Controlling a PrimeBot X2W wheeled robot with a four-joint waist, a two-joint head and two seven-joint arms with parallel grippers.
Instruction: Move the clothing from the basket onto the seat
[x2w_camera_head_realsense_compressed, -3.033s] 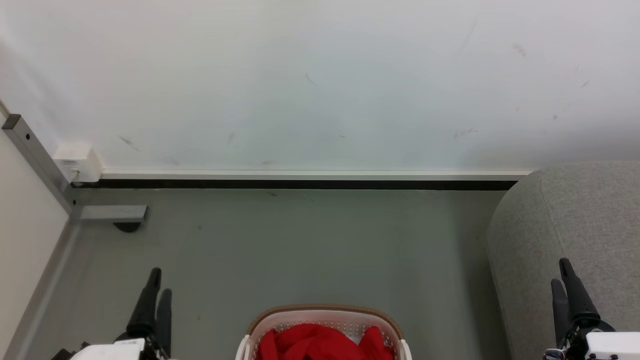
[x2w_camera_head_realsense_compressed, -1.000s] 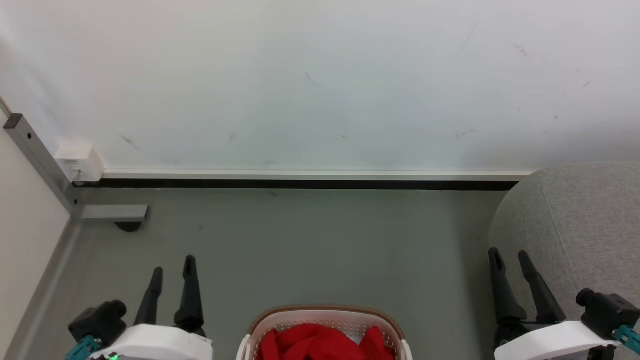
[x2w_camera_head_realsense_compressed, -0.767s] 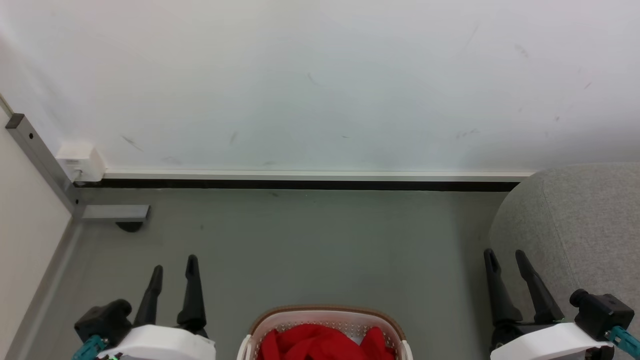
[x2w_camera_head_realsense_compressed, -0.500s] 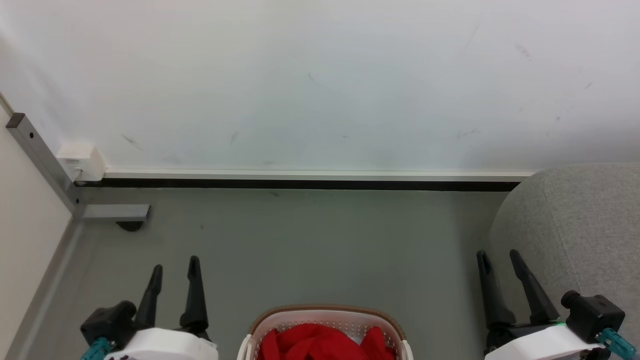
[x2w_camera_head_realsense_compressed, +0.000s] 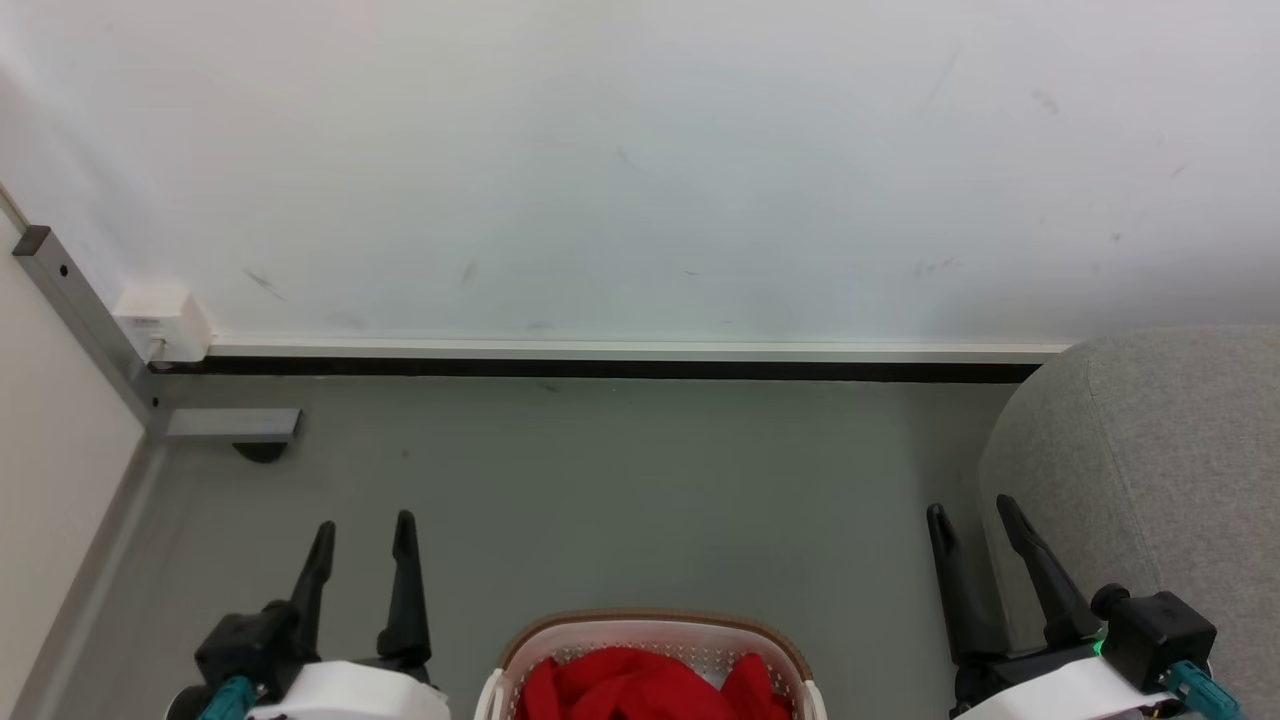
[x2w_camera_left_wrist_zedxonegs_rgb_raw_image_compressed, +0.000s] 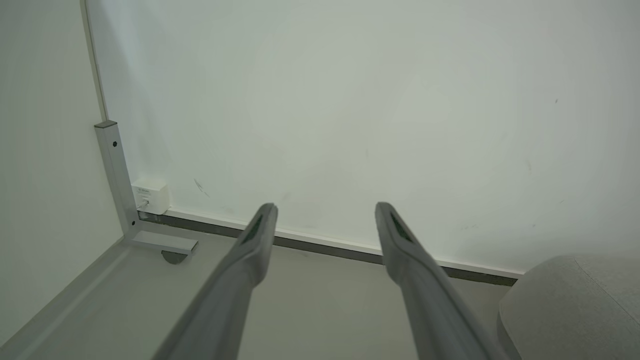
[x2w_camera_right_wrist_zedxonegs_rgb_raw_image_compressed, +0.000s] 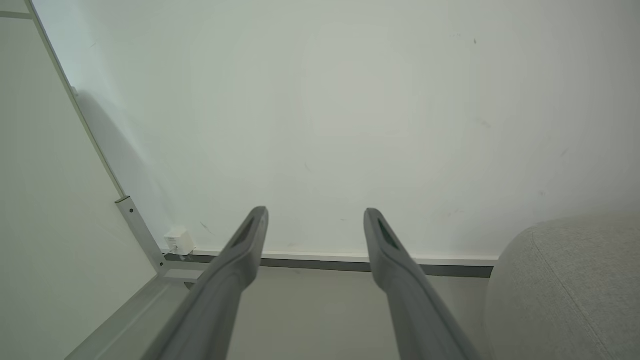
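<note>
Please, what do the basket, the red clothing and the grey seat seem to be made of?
The basket: smooth white plastic, probably, with small punched holes and a tan rim. The clothing: soft red fabric, judging by its folds. The seat: matte grey woven upholstery with a visible seam.

Ahead of me, a pale wall (x2w_camera_head_realsense_compressed: 640, 170), lightly scuffed, meets a grey-green floor (x2w_camera_head_realsense_compressed: 600, 500) along a white trim (x2w_camera_head_realsense_compressed: 600, 350) set over a black skirting strip (x2w_camera_head_realsense_compressed: 600, 369). At my left, a grey metal post (x2w_camera_head_realsense_compressed: 80, 320) rises in the corner along a cream side panel (x2w_camera_head_realsense_compressed: 50, 480). Its foot bracket (x2w_camera_head_realsense_compressed: 232, 424) stands just off the floor on a round black foot. A small white box (x2w_camera_head_realsense_compressed: 160, 322) sits low on the wall, just beside the post. Lighting is soft and even.
</note>
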